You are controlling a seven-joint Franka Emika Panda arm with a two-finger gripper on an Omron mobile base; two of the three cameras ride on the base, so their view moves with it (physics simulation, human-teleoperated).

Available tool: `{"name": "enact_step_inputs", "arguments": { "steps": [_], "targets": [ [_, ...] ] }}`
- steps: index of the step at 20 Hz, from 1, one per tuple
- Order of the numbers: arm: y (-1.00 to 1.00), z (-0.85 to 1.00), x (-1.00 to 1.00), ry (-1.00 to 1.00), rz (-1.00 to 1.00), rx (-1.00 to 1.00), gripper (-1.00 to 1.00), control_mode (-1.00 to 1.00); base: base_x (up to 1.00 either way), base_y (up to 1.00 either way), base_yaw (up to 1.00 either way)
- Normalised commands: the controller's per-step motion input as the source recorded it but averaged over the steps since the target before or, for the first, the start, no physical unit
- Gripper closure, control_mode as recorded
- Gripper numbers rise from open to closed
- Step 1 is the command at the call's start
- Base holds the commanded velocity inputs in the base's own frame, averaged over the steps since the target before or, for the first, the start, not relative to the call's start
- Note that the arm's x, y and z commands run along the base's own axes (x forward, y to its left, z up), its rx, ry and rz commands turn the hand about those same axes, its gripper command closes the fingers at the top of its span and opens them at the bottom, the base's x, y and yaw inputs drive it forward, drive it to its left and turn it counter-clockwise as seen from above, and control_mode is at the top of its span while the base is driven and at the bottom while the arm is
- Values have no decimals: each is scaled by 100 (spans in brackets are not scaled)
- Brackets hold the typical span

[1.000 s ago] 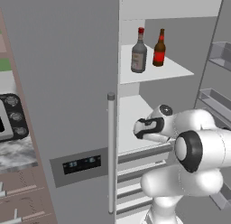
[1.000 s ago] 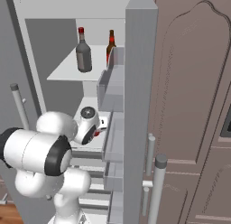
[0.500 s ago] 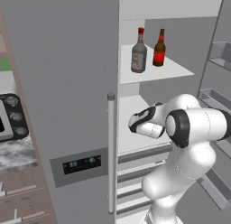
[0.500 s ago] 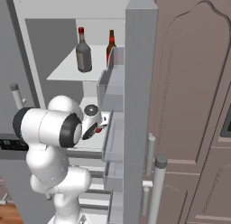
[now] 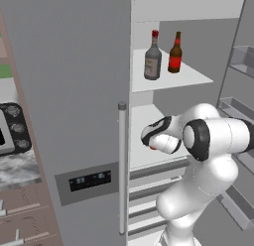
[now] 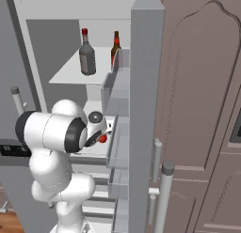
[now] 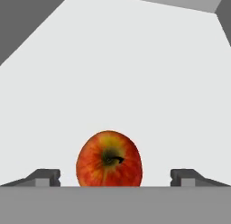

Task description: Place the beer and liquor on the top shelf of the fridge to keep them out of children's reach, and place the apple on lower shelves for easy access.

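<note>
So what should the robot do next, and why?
Probably pull the gripper straight back out of the fridge. Its fingers stand wide apart, clear of the apple, which sits on a lower shelf. The liquor and the beer already stand on the top shelf, so nothing seems left to place.

Since a second ago the arm has kept the gripper (image 7: 115, 178) over the lower shelf (image 7: 135, 83). Its jaws have spread apart (gaps show either side), freeing the apple (image 7: 109, 159).
</note>
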Motion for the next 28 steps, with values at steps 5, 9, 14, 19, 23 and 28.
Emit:
{"name": "enact_step_inputs", "arguments": {
  "steps": [5, 9, 14, 19, 23, 28],
  "targets": [
    [0, 55, -2, 0, 0, 0, -100, -100, 0, 0, 0],
    [0, 67, -15, 2, 0, -2, -100, -100, 0, 0, 0],
    [7, 75, -37, 11, 0, -7, -100, -100, 0, 0, 0],
    [20, 98, -29, 7, 0, -8, -100, -100, 0, 0, 0],
    [4, 84, -53, 10, 0, -8, -100, -100, 0, 0, 0],
    [0, 32, -83, 11, 3, -7, -100, -100, 0, 0, 0]
  ]
}}
